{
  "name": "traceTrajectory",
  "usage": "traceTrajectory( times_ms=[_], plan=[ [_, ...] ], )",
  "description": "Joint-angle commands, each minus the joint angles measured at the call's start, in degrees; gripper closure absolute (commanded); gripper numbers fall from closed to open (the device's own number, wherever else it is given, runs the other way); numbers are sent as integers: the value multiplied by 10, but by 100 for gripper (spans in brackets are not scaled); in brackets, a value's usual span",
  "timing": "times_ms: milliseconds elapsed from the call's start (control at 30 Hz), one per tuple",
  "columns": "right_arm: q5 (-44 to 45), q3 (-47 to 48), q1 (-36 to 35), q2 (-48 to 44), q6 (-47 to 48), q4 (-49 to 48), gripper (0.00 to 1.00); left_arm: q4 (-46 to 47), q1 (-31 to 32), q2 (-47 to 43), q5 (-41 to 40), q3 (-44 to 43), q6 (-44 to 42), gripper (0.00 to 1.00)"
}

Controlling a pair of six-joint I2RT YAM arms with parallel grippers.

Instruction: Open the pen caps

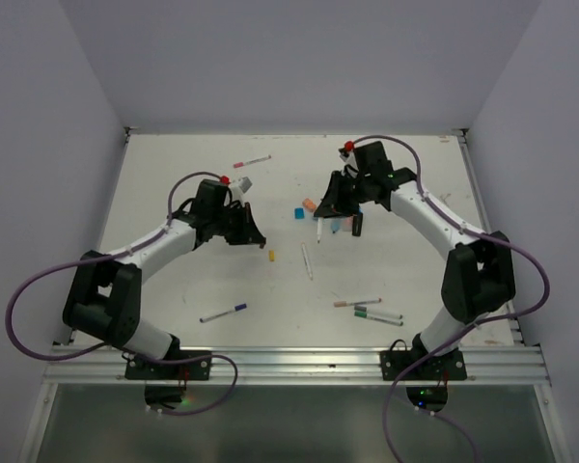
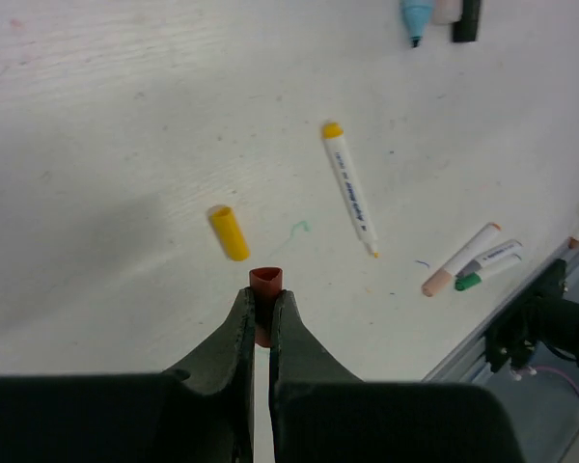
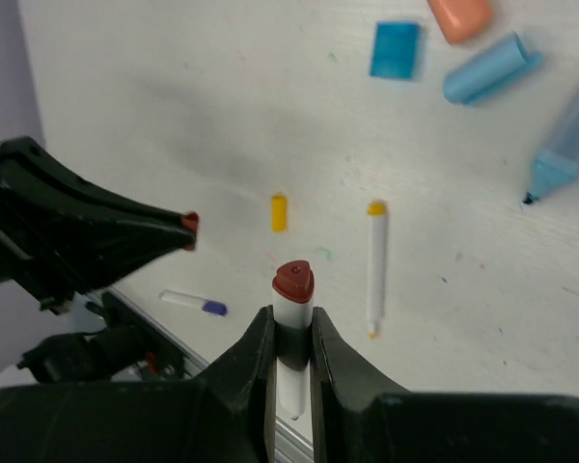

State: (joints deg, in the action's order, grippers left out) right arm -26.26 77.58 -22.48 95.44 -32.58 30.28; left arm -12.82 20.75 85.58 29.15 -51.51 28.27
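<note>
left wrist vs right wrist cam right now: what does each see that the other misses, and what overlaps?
Left wrist only: the peach-capped white pen and green-capped white pen. Right wrist only: the right gripper shut on a thin white pen with a red end, the flat blue highlighter cap, the purple-capped white pen. Both: the loose yellow plastic cap, the uncapped yellow-ended white pen, and the small red plastic cap pinched in the left gripper.

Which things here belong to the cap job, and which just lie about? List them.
Job: left gripper shut on red cap; right gripper shut on red pen; green pen and peach pen, apparently capped.
Lying about: yellow cap, yellow pen, blue cap, orange cap, already apart.
</note>
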Motion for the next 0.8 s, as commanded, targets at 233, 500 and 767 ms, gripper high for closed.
traceTrajectory(
  times_ms=[233,500,767],
  plan=[
    [51,-54,-3,27,94,116,100,-9,5,73,-138,-25,23,100],
    [53,-31,-6,98,95,97,100,37,24,112,-133,-7,71,100],
    [71,-16,-19,137,110,91,100,54,29,124,-121,-2,90,90]
  ],
)
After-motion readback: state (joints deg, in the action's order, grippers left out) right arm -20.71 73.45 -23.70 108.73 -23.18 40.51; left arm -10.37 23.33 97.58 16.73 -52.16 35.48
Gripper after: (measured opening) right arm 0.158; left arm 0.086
